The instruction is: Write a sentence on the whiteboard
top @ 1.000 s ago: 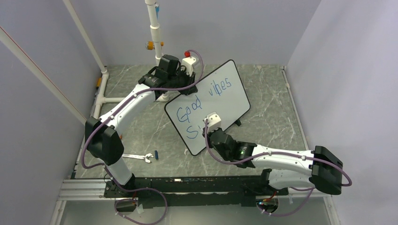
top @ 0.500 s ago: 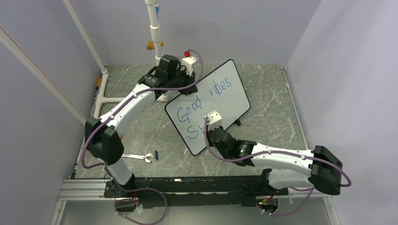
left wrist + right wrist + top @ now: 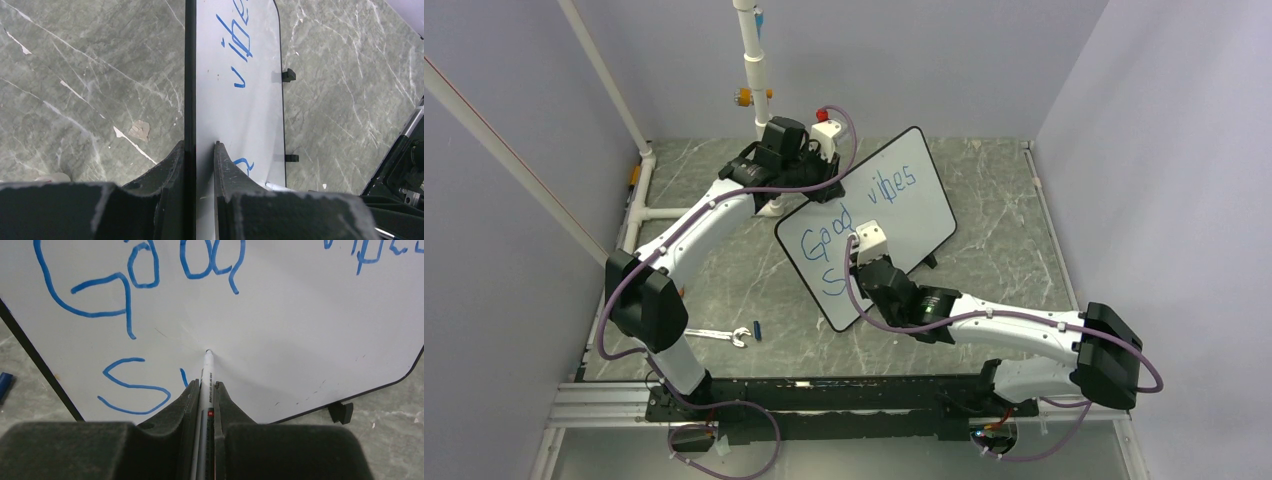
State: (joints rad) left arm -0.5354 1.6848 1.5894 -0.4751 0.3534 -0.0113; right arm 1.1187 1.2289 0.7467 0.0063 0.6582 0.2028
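Observation:
The whiteboard [image 3: 914,215] stands tilted on the marble table. It bears the blue sentence "Good vibes" [image 3: 839,222] with an "S" and a short stroke [image 3: 132,387] below. My left gripper [image 3: 199,146] is shut on the board's black upper edge [image 3: 190,75], one finger on each face. My right gripper [image 3: 206,383] is shut on a white marker [image 3: 207,372]. The marker's tip touches the board just right of the "S", below "Good" [image 3: 140,280]. In the top view the right gripper [image 3: 862,262] is over the board's lower left part.
A wrench [image 3: 719,335] and a small blue cap [image 3: 756,330] lie on the table left of the board. A white pipe stand [image 3: 754,70] rises at the back. The board's black foot [image 3: 342,412] sticks out at its lower edge.
My right gripper has moved up and a little left along the board with the marker, leaving a short stroke after the "S". The left arm and board have not moved.

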